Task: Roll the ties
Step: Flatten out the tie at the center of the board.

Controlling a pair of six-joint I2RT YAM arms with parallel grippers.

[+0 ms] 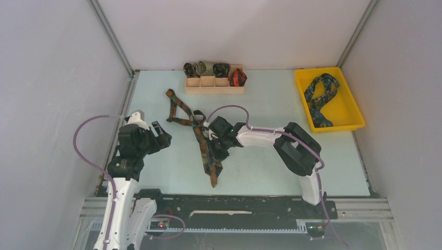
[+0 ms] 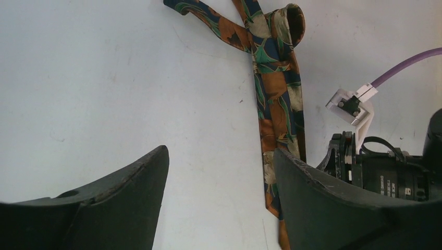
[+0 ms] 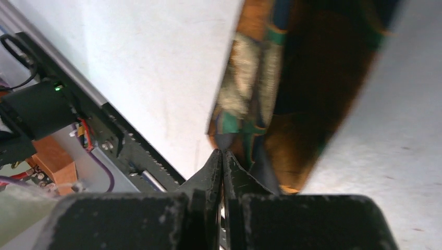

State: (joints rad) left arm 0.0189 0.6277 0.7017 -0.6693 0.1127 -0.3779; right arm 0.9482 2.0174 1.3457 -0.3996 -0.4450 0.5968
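Two black fingers of right gripper pressed together, tips at edge of long brown-orange-green printed fabric tie; cannot tell if cloth is caught between them. Same tie lies unrolled on pale table, upper part folded in loop, pointed end toward arm bases. Left gripper near, left of tie, jaws wide apart, nothing between. Far side: compartmented wooden tray with four rolled ties; navy-teal tie loose in yellow plastic bin

Left gripper spread wide, hovering — right gripper pinched closed, tilted downward.
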